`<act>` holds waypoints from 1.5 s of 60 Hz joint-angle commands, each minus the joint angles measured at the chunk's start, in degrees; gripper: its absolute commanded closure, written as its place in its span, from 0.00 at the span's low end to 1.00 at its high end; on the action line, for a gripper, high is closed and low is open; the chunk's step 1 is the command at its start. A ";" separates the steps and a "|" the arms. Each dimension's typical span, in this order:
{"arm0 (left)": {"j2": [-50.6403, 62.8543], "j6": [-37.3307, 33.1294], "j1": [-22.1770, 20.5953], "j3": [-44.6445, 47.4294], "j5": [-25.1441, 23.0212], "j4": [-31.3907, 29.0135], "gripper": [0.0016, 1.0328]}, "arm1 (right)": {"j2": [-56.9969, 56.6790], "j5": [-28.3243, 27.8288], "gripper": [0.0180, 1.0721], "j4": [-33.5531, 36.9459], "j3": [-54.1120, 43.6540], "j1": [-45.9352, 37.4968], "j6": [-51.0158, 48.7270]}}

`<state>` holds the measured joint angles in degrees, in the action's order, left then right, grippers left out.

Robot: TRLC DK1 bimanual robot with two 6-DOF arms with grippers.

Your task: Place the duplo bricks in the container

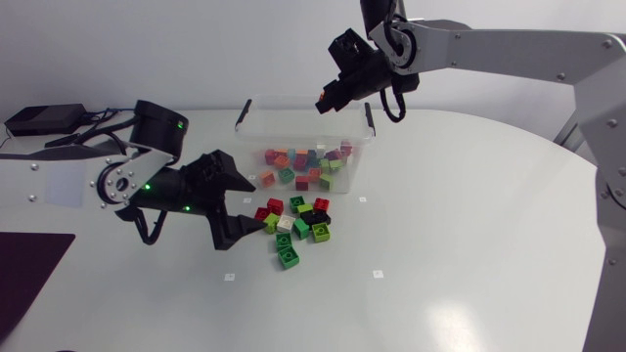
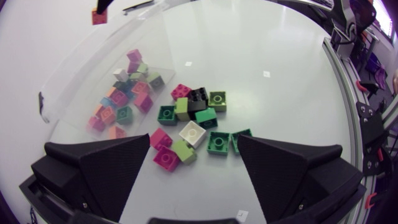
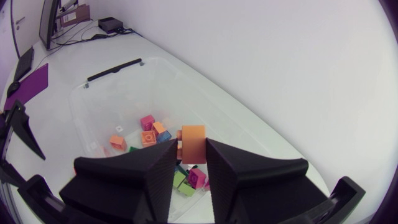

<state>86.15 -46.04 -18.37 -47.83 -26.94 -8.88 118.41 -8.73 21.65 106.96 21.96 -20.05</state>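
The right gripper, matte black, is hanging above the clear plastic container, its fingers clenching a small orange duplo brick from two sides. Inside the container, a scatter of pink, orange, green and blue bricks is lying on its floor. The left gripper is sitting low over the white table with its fingers spread wide, grasping nothing. A loose pile of green, pink, black and white bricks is lying just ahead of its tips, near the container's wall. No fingertip is touching the table.
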 commanded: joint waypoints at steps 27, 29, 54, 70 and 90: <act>8.77 -6.60 -8.61 6.96 0.22 -0.96 0.11 | -10.48 1.17 0.10 -4.60 -10.63 -1.74 1.33; 9.30 -6.60 -9.05 6.96 0.22 -0.96 0.11 | -11.62 1.09 0.10 -5.04 -12.12 -1.65 1.25; 15.72 -4.06 -10.11 4.50 2.77 2.64 0.11 | -25.51 -0.41 0.10 -8.47 -31.63 -0.69 0.98; 16.95 -0.28 -10.63 2.75 3.30 6.60 0.11 | -32.19 -1.55 0.10 -11.19 -44.99 0.90 -0.86; 18.62 0.87 -11.42 2.04 4.09 10.73 0.11 | -33.42 -3.75 0.10 -13.21 -55.28 3.27 -5.61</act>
<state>102.80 -46.09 -29.10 -44.62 -23.20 1.04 85.78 -12.03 9.37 53.60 24.91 -23.59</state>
